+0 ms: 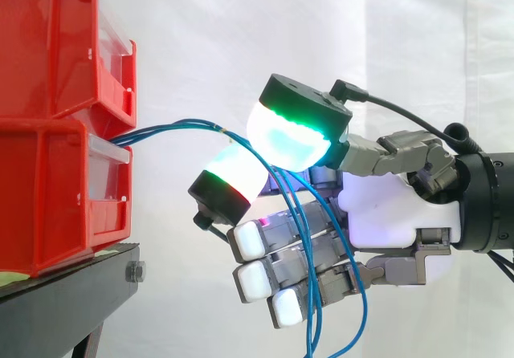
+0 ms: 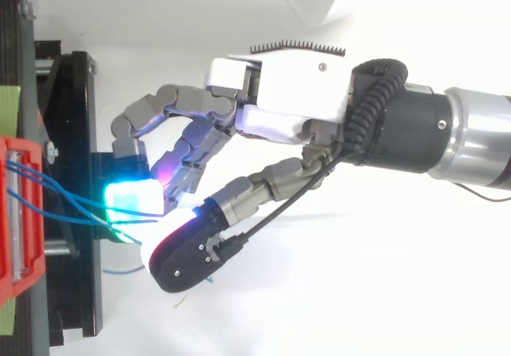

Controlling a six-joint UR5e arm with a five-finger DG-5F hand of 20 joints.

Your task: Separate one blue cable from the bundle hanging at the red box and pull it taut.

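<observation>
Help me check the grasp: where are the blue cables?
Side view: the blue cables leave the red bins at left, pass between glowing pads of the hand, then hang before its palm.

Robot hand (image 1: pixel 393 213), white palm shell, grey fingers (image 1: pixel 309 250), black-backed pads (image 1: pixel 289 137) glowing green and white, black-and-silver wrist (image 2: pixel 447 132).

1. Two red bins (image 1: pixel 56 133) sit stacked on a black stand (image 1: pixel 72 282), at left.
2. Blue cables (image 1: pixel 173 125) leave the bins' front and run right to the hand (image 1: pixel 385 213).
3. Two green-glowing fingertips (image 1: pixel 289 137) pinch the cables; the other fingers curl below.
4. Past the pinch, the cables hang down across the fingers.
</observation>
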